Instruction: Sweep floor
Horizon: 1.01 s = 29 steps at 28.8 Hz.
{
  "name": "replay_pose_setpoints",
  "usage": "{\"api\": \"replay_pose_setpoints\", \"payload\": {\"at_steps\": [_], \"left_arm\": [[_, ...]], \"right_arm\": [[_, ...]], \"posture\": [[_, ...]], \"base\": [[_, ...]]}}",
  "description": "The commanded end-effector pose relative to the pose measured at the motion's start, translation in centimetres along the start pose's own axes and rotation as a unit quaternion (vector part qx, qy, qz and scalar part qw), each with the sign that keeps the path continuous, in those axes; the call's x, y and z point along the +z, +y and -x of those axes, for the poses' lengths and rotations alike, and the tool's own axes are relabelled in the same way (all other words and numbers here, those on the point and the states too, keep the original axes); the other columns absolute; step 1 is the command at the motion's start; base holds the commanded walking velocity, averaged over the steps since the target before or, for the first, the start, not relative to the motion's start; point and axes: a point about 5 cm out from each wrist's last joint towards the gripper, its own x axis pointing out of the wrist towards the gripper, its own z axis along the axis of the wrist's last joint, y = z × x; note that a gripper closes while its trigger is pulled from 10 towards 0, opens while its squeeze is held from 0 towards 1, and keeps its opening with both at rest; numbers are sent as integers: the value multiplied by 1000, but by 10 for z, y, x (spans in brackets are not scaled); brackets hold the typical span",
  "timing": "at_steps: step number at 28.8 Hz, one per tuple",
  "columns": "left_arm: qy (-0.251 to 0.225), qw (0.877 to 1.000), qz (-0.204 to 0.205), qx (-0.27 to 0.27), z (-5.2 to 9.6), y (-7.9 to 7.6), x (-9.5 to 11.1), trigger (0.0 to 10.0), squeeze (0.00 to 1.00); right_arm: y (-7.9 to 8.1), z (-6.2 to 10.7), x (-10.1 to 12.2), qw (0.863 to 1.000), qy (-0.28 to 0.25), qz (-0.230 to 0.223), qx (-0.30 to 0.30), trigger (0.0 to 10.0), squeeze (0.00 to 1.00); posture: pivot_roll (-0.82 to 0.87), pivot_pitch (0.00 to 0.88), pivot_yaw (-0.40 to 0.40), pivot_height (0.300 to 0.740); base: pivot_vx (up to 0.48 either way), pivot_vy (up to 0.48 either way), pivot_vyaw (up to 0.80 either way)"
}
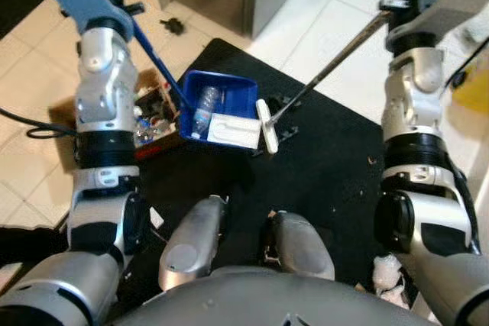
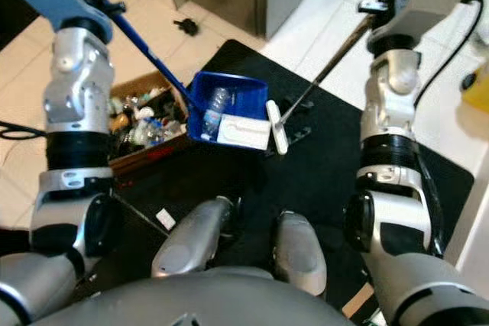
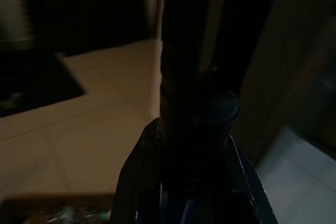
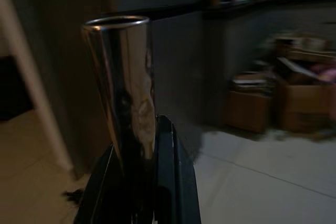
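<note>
Hidden or unclear: both gripper tips lay beyond the upper frame edge in the head views. In the dim left wrist view, the left gripper [image 3: 184, 145] had its black fingers [image 3: 137, 177] closed on a dark handle end. The right gripper [image 4: 137, 182] was clamped on a shiny metal tube [image 4: 122, 82]. The dustpan handle's upper end was cut off behind the left arm. The box contents were too small to sort.

Count:
- One blue dustpan [image 1: 229, 91], standing on the black mat [image 1: 336, 166] near its left edge, mouth toward the broom head. Its blue handle [image 1: 157, 59] rose toward the left arm.
- One clear plastic bottle [image 1: 205, 108] inside the pan.
- One white flat packet [image 1: 233, 129] at the pan's lip.
- One broom, its metal pole [image 1: 336, 59] slanting down from the right arm to a white head [image 1: 267, 126] touching the packet's right side.
- One cardboard box [image 2: 141, 124] of mixed litter, just beside the mat's left edge.
- One small black object [image 1: 173, 26] on the tiles beyond the mat.
- White crumpled scraps [image 1: 388, 274] at the mat's near right corner.
- Two silver knees at the bottom of the head views.
</note>
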Motion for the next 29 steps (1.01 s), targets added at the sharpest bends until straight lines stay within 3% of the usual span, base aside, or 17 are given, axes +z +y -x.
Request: {"api": "replay_pose_setpoints", "payload": {"at_steps": [1, 15, 29], "left_arm": [[-32, 999, 4, 12, -7, 6, 20, 10000, 0], [-94, 994, 26, 55, -23, 29, 65, 10000, 0], [-101, 992, 23, 70, -24, 38, 67, 10000, 0]], "right_arm": [[1, -2, 3, 1000, -9, -5, 2, 10000, 0], [3, -4, 4, 1000, -11, -5, 5, 10000, 0], [-2, -5, 9, 1000, -18, -2, -2, 10000, 0]], "posture": [[110, 0, 19, 740], [114, 0, 12, 740], [116, 0, 9, 740]], "base": [[0, 0, 788], [0, 0, 790], [0, 0, 790]]}}
